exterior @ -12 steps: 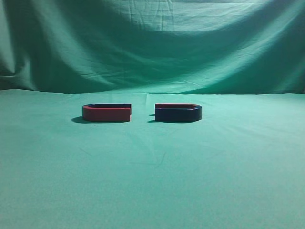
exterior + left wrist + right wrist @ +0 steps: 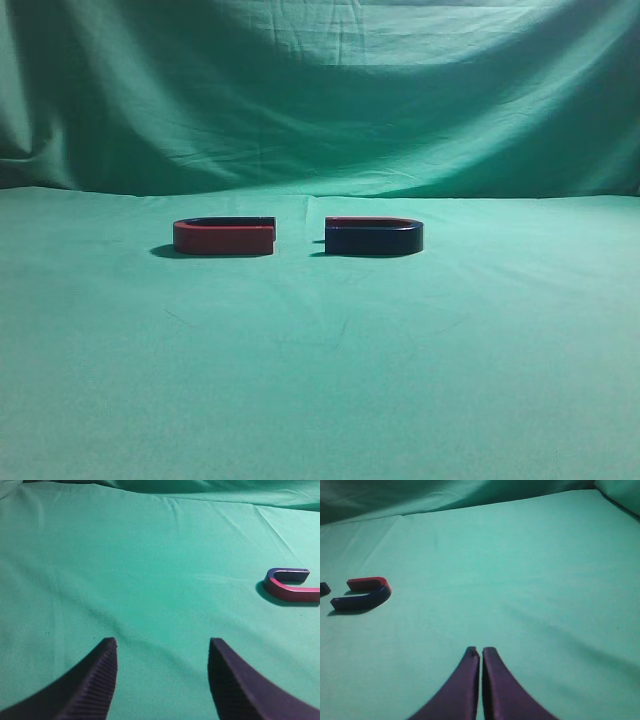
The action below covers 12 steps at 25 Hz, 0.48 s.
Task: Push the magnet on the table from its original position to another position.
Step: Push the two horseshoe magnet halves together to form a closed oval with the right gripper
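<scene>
The magnet (image 2: 373, 237), a low horseshoe with a dark navy-black near face and a red far arm, lies on the table (image 2: 320, 380) right of centre in the exterior view. It also shows at the left of the right wrist view (image 2: 364, 593). My right gripper (image 2: 480, 651) is shut and empty, well to the right of the magnet over bare cloth. My left gripper (image 2: 161, 642) is open and empty over bare cloth. Neither gripper shows in the exterior view.
A second U-magnet with a red near face (image 2: 225, 236) lies left of the dark one, its open end facing it. It also shows at the right edge of the left wrist view (image 2: 290, 584). A draped green backdrop (image 2: 320, 90) rises behind the table.
</scene>
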Available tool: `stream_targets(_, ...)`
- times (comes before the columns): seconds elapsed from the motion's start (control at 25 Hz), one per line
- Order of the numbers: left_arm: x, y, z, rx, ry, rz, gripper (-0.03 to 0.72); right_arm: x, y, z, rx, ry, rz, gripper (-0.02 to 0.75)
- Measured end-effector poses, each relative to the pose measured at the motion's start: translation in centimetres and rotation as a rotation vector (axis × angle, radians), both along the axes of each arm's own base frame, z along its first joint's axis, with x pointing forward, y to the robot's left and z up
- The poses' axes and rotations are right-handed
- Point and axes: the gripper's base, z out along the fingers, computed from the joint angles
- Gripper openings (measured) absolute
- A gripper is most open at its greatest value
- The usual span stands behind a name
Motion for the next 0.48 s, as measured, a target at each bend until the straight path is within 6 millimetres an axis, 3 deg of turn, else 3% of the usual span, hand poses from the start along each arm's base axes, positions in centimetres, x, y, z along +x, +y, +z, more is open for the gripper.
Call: stream_targets(0.48,0.0,0.0,0.0,0.0,0.0,0.0,0.372,0.0,0.0,0.0,0.0,0.0,0.0,0.0)
